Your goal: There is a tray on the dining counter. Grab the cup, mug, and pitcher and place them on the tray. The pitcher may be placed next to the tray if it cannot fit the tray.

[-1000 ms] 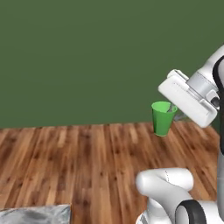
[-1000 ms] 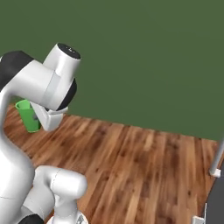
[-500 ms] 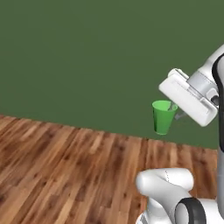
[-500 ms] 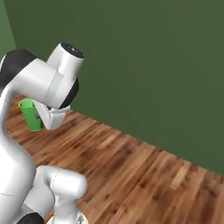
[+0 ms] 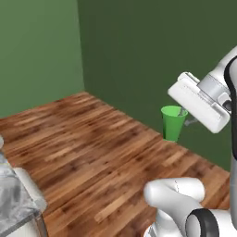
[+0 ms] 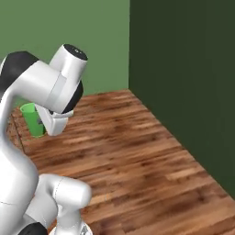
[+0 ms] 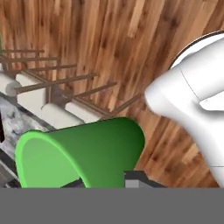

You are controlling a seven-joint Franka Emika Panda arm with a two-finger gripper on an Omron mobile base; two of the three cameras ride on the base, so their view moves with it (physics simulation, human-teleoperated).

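My gripper is shut on the rim of the bright green cup and holds it in the air, high above the wooden floor, upright in the left base view. In the right base view the cup peeks out at the left behind my arm. The hand view has the cup large and close, mouth toward the lower left, with the gripper at its rim. A marbled corner of the dining counter sits at the lower left. Tray, mug and pitcher are out of view.
Two green walls meet in a corner ahead, above a brown plank floor. Below the cup, the hand view looks down on pale stools with wooden rungs beside the marbled counter.
The whole picture has swung sideways, so the base has turned: a wall corner and a counter corner have come into sight. The cup stays in the gripper at the same height.
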